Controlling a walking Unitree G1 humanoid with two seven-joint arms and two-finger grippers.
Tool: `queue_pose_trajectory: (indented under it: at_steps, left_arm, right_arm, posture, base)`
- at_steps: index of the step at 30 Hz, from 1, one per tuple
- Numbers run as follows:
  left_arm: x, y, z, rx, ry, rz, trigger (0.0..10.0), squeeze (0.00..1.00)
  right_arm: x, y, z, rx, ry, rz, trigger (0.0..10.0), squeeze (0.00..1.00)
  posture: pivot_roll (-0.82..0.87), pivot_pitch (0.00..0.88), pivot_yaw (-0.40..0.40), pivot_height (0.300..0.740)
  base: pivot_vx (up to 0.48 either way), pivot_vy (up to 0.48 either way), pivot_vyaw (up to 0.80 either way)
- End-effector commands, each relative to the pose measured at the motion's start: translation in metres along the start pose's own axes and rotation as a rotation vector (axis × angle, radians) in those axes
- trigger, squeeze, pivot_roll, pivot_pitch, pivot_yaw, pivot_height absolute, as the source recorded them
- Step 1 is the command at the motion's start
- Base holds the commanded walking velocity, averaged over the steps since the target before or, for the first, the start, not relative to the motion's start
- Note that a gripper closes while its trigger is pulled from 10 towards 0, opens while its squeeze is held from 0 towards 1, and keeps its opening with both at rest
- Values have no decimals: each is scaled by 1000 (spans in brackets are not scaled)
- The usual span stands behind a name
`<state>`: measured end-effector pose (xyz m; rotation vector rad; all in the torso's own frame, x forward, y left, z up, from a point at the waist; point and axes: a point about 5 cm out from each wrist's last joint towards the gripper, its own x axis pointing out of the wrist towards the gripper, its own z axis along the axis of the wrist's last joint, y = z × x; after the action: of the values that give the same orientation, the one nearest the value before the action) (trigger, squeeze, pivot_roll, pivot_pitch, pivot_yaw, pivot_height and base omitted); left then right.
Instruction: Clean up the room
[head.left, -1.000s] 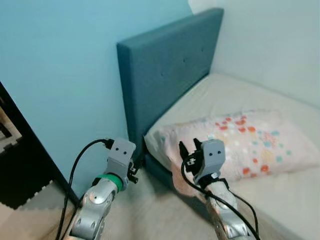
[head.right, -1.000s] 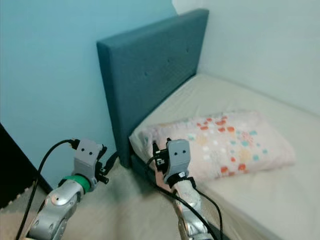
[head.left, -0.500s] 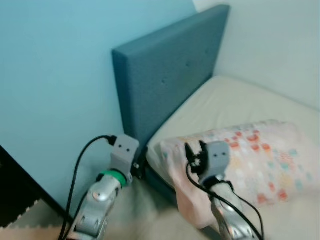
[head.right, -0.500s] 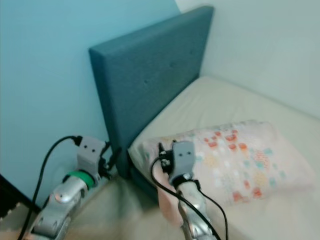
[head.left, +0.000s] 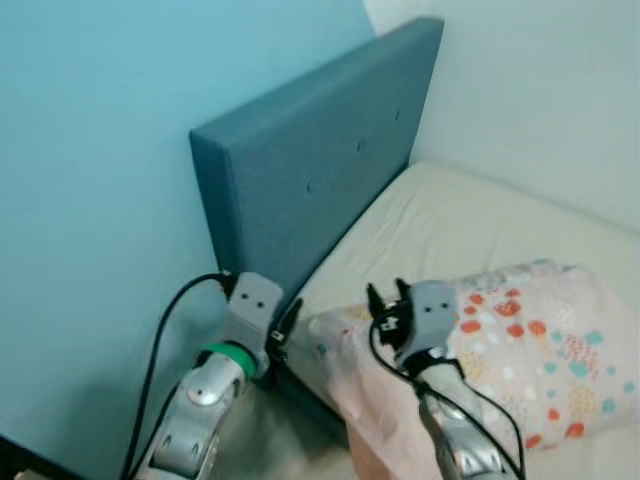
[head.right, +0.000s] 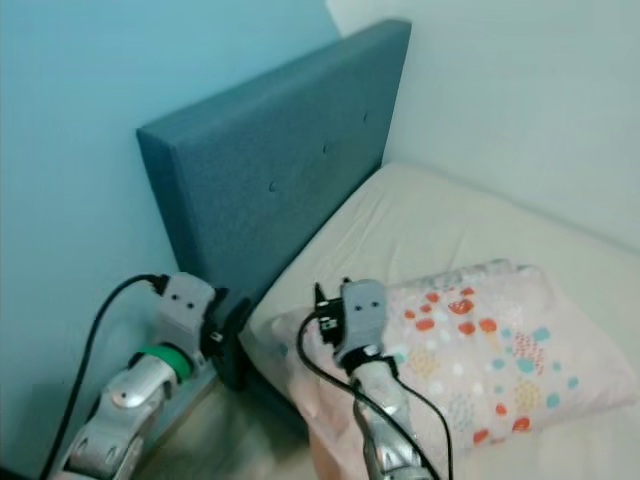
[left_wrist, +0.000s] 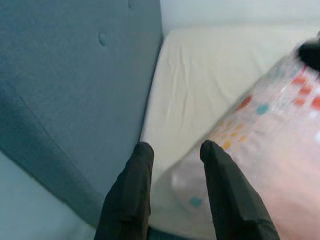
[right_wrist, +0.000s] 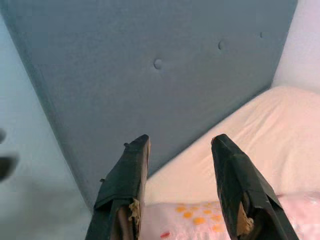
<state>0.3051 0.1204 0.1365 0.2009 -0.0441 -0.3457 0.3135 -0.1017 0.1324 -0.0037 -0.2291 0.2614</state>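
This is a bedroom in a home. A bed stands pushed into the corner of the room, its mattress (head.left: 470, 215) covered in a plain cream fitted sheet. At its head rises a padded headboard (head.left: 310, 175) upholstered in dark teal fabric, with small sewn-in buttons (the sort seen on tufted furniture). A soft pillow (head.left: 520, 350) in a pale pink case, printed with red, orange and teal dots, lies on the mattress near the headboard. The wall (head.left: 90, 170) behind the headboard is painted light blue, while the adjoining wall (head.left: 540, 90) along the side of the bed is white.
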Motion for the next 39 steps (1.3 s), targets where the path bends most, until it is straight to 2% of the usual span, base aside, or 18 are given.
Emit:
queue_pose_trajectory:
  at_steps: [1, 12, 39]
  left_arm:
    - [0, -6, -2, -24, 6, -23, 10000, 0]
    - [4, -8, 2, -78, 17, -30, 10000, 0]
    - [6, -5, 0, -63, 37, -15, 10000, 0]
  right_arm:
    - [-8, -6, -10, 2, 44, -21, 10000, 0]
    - [-7, -6, -9, 6, 41, -25, 10000, 0]
    - [-6, -7, -9, 18, 37, -28, 10000, 0]
  posture:
    - [-78, 81, 71, 733]
    - [-77, 81, 73, 733]
    - [-79, 68, 74, 733]
  base:
    - [0, 0, -788]
    - [0, 0, -788]
    - [0, 0, -758]
